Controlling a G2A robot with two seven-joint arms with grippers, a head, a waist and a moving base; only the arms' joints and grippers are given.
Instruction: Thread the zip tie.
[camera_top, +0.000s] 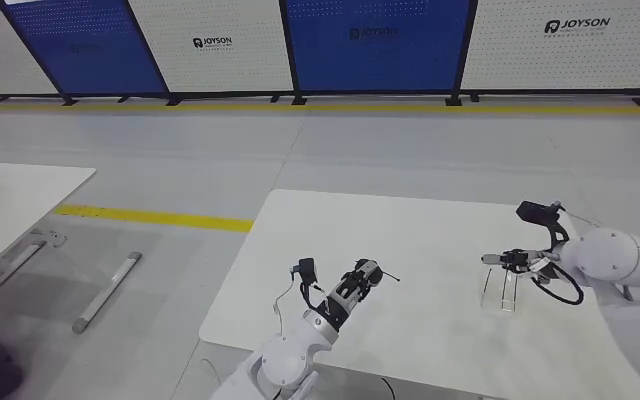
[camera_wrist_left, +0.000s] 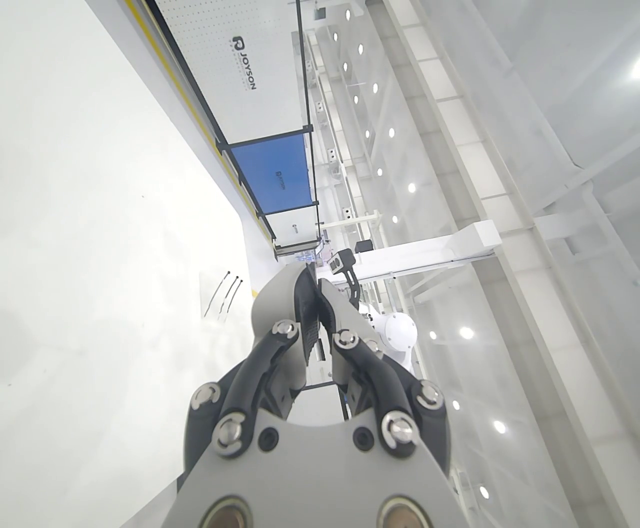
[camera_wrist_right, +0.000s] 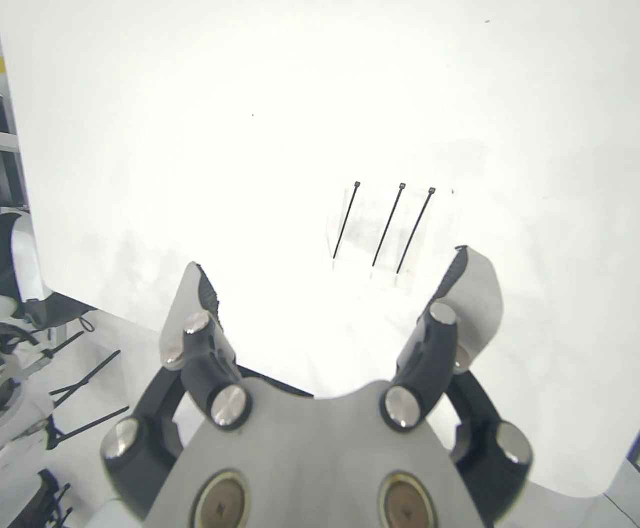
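A clear stand (camera_top: 500, 291) near the right side of the white table (camera_top: 430, 240) holds three black zip ties (camera_wrist_right: 387, 225), upright and slightly tilted. My right gripper (camera_wrist_right: 330, 260) is open and hovers just short of the stand, nothing between its fingers; the top view shows it as the right gripper (camera_top: 492, 258) above the stand. My left gripper (camera_top: 368, 270) is near the table's front edge, well to the left of the stand. Its fingers (camera_wrist_left: 300, 300) are pressed shut, and a thin black zip tie (camera_top: 388, 274) sticks out from the tip. The stand's zip ties (camera_wrist_left: 224, 295) stand far off.
The table's front edge runs close under the left arm. Bare table top lies between the two grippers. Another white table (camera_top: 30, 190) and a grey bar (camera_top: 105, 292) on the floor are off to the left. Blue and white panels line the back.
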